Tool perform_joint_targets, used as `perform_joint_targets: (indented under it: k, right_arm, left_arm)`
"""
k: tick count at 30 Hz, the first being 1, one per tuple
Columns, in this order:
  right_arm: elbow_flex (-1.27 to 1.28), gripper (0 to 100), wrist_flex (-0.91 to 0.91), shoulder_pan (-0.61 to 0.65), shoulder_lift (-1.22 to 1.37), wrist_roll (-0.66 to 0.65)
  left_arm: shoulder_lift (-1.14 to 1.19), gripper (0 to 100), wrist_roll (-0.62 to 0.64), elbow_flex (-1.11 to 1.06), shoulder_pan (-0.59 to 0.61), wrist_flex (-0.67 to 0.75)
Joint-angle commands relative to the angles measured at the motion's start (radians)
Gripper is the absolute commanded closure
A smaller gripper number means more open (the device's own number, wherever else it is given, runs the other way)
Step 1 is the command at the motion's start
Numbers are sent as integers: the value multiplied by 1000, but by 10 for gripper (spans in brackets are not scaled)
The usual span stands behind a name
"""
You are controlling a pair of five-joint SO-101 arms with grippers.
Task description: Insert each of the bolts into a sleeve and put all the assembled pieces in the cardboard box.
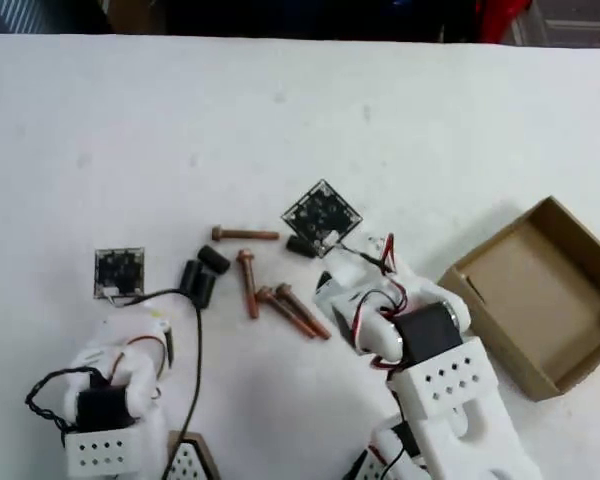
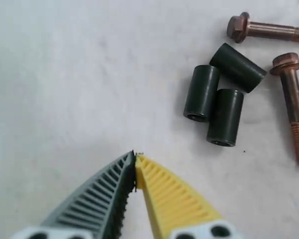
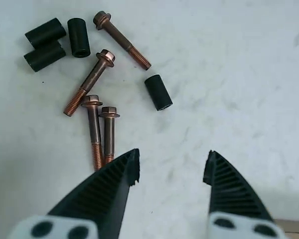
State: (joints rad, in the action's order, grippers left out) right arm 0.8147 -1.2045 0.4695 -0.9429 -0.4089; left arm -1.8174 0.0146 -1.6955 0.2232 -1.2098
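White counter, scuffed here and there, with a dark strip of room beyond its far edge. Toward the right edge, nearer the front than the back, an open-topped cardboard box, set askew to the counter's edges.

Around the middle of the counter, four copper bolts and four black sleeves, all loose, lying flat, none joined. One bolt crosswise, farthest back of the four. A second bolt just in front of it, pointing toward the front edge. A slanted pair of bolts side by side, on the side toward the box. Three sleeves bunched on the left-edge side of the bolts. From the left wrist, one sleeve and a second sleeve parallel and touching, a third sleeve slanted across their ends. Fourth sleeve apart from the rest, on the box side of the crosswise bolt.

Left arm by the front-left corner. Left jaws closed, grey finger and yellow finger meeting at the tips, holding nothing, over bare counter short of the three sleeves.

Right arm near the front edge, between the bolts and the box. Right jaws spread wide, black fingers with nothing between them, one tip just beside the threaded ends of the pair.
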Motion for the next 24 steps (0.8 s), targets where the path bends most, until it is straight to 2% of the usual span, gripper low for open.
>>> perform_joint_targets:
  k: [1, 14, 24]
  right_arm:
    - [-8, 800, 27, 5, 4, 5]
    - [-3, 800, 28, 8, 5, 6]
    - [28, 800, 28, 140, 5, 8]
  left_arm:
    - [-5, 977, -8, 2, 28, 29]
    - [-5, 977, -3, 2, 21, -57]
    - [-5, 977, -6, 2, 24, -68]
